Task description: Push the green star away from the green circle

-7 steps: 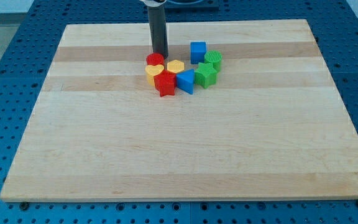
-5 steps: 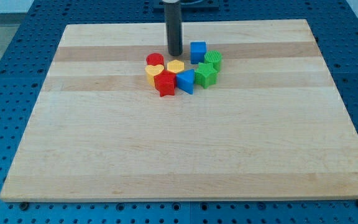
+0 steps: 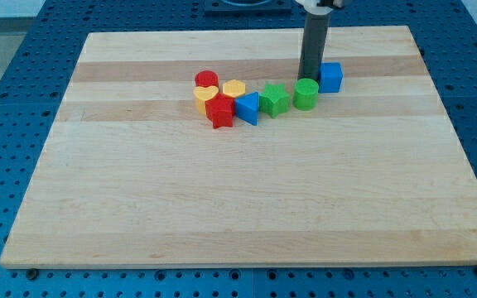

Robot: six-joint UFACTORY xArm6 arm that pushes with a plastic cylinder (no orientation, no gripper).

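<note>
Now my tip [image 3: 309, 79], empty-handed, between green circle [image 3: 306, 93] and blue cube [image 3: 330, 77].

A pale wooden board [image 3: 247, 207] is lying flat on a blue perforated bench [image 3: 7, 124], and eight small blocks are sitting on it, all in its upper half. A red cylinder [image 3: 206, 79] is sitting at the cluster's 10 o'clock, touching a yellow heart [image 3: 204, 95] just below it. A yellow hexagon [image 3: 234, 88] is sitting beside them, with a red star [image 3: 219, 111] at its 7 o'clock. A blue triangle [image 3: 248, 108] is touching the red star on the view's right. The green star [image 3: 274, 98] is sitting next, the green circle [image 3: 306, 93] just apart at its 3 o'clock. A blue cube [image 3: 330, 77] is sitting at the green circle's 2 o'clock. My tip [image 3: 308, 77] is resting on the board at the green circle's 12 o'clock.
</note>
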